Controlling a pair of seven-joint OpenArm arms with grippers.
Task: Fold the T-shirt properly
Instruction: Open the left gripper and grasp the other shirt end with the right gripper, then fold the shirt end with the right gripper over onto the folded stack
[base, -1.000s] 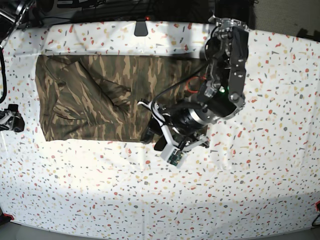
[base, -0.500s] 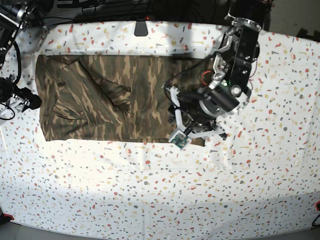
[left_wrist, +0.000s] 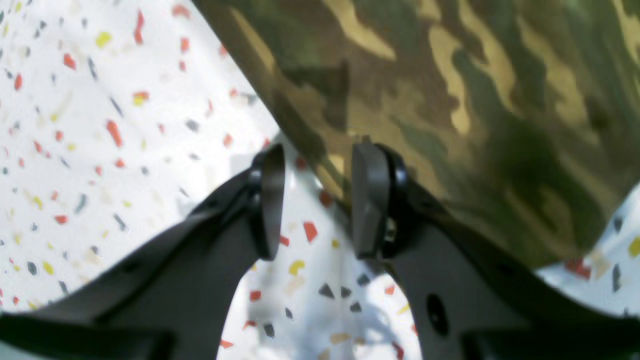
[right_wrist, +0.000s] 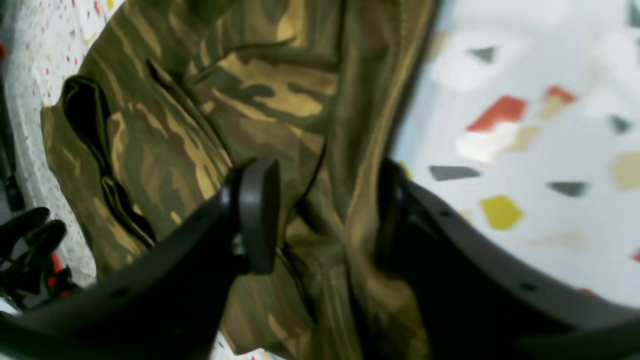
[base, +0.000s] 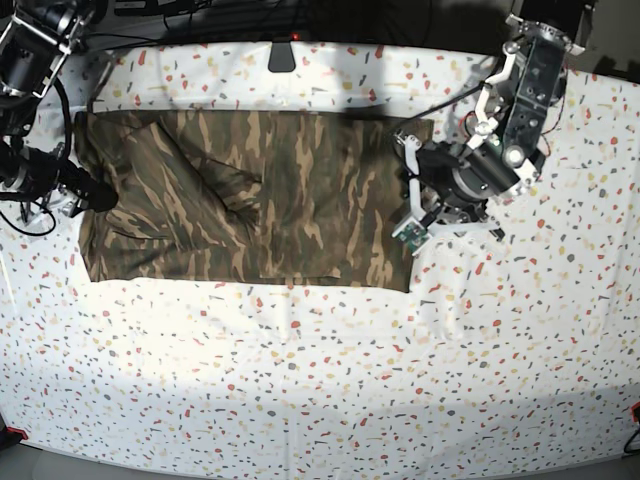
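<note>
1. Step in hand, by judgement: taking hold with the right gripper of one short end of the T-shirt (base: 245, 195), which lies spread flat, already narrowed to a long band, on the speckled tablecloth (base: 320, 380).
2. Right gripper (right_wrist: 320, 215): jaws apart, a bunched ridge of camouflage cloth standing up between them, one pad over the shirt, the other beyond the hem over the tablecloth. No contact of pad and cloth clearly visible; not a finished grip.
3. Left gripper (left_wrist: 312, 200): jaws at a middling gap, only bare tablecloth between them. Shirt edge crossing just past the tips, beside and partly in front of one pad; nothing pinched.
4. In the base view: left gripper just off the shirt's one end, right gripper at the opposite end, on the hem.
5. Next move, as judged: squeeze the right jaws onto the ridge of cloth; keep the left jaws open and move them clear of the shirt.
6. After the right gripper's grip, probably lift and carry one end across onto the other for the cross fold; needs both layers caught, else only the top one rises.
</note>
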